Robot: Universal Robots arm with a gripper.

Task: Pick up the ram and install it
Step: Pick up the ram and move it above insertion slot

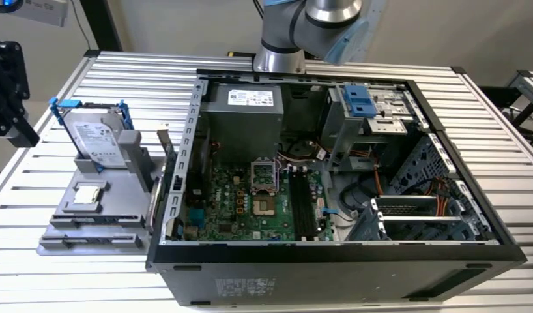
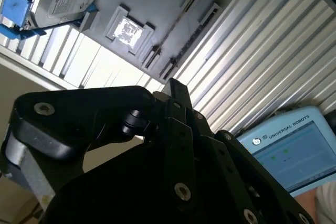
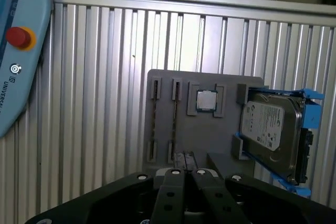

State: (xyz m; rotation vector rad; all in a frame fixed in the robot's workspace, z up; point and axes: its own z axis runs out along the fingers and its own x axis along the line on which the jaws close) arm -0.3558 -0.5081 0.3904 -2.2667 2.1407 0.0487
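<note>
The ram [image 3: 174, 124] stands on edge in one of two slots of a grey fixture plate [image 3: 202, 135]. It looks like a thin line there, and the same in the second wrist view [image 2: 176, 22]. My gripper [image 1: 19, 130] hangs beyond the table's edge on the exterior view's left, well clear of the fixture and higher than it. Its black fingers [image 3: 177, 174] meet at the tips with nothing between them. The open computer case [image 1: 336, 254] lies on its side with the green motherboard [image 1: 240, 208] and its long black slots [image 1: 303, 205] exposed.
On the same fixture, a silver hard drive in a blue frame [image 1: 97, 137] stands upright beside a CPU [image 1: 88, 194]. A person holds a pale blue teach pendant [image 3: 16, 51] by the edge of the ribbed aluminium table [image 1: 66, 274]. The arm's base [image 1: 279, 59] stands behind the case.
</note>
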